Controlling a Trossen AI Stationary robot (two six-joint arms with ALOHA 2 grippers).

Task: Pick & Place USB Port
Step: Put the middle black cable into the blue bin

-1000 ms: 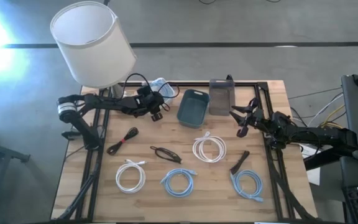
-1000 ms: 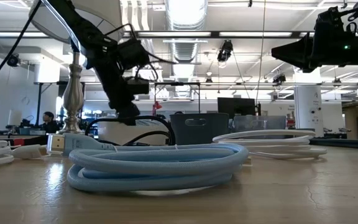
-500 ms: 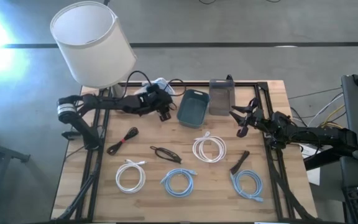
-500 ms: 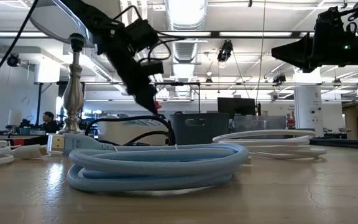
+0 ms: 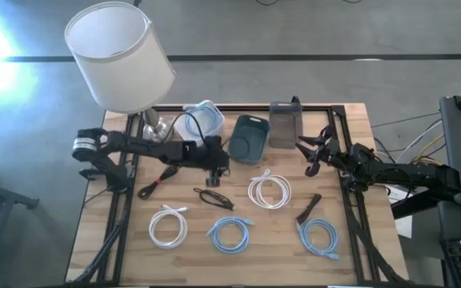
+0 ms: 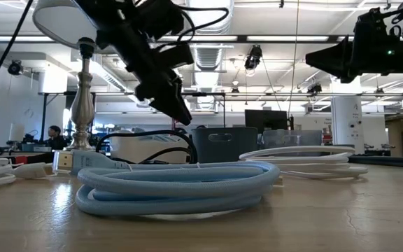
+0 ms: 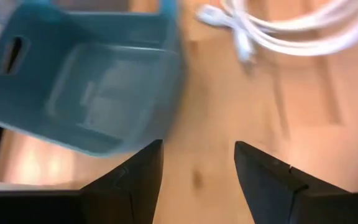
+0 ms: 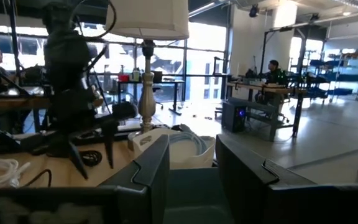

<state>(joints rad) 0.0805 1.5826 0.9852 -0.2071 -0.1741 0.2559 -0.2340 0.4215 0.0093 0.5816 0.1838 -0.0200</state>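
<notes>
The wooden table (image 5: pixel 282 232) is carrying soft round cable coils, and a light blue one is already lying in the white bin, while the smooth plastic teal bin (image 5: pixel 249 118) is lying empty. The left gripper (image 7: pixel 197 149) is hovering beside it, fingers apart, holding nothing. The right gripper (image 8: pixel 191 146) is waiting, also apart. The USB port, probably the small dark oblong piece (image 5: pixel 309 207), is lying untouched.

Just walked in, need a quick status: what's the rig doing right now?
The left tool hangs open and empty above the table, beside the teal bin and near the white cable coil. Nothing is held. The right tool waits at the table's right edge, holding nothing. Coiled cables, white and light blue, and small black pieces lie on the wooden table; none of them is in the teal bin.
</notes>
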